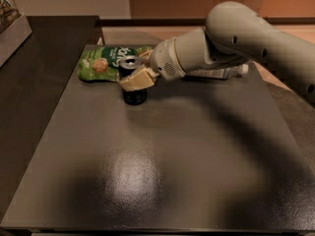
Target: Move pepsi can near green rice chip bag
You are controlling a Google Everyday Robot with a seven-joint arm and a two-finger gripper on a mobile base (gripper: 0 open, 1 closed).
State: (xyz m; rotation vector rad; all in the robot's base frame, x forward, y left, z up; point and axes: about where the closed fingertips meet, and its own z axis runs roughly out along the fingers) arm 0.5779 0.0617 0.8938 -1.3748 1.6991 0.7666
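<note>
The pepsi can (134,97) stands upright on the dark table, its silver top just in front of the right end of the green rice chip bag (101,63). The bag lies flat at the back left of the table. My gripper (131,77) reaches in from the right and is opening around the can's middle. One cream finger (138,80) covers the can's front, and the other is behind it. The can's base rests on the table, a short gap from the bag.
A clear plastic bottle (219,73) with a white label lies behind my arm at the back right. A shelf edge (12,31) with packets stands at the far left. The table's dark surface (162,171) stretches toward the front.
</note>
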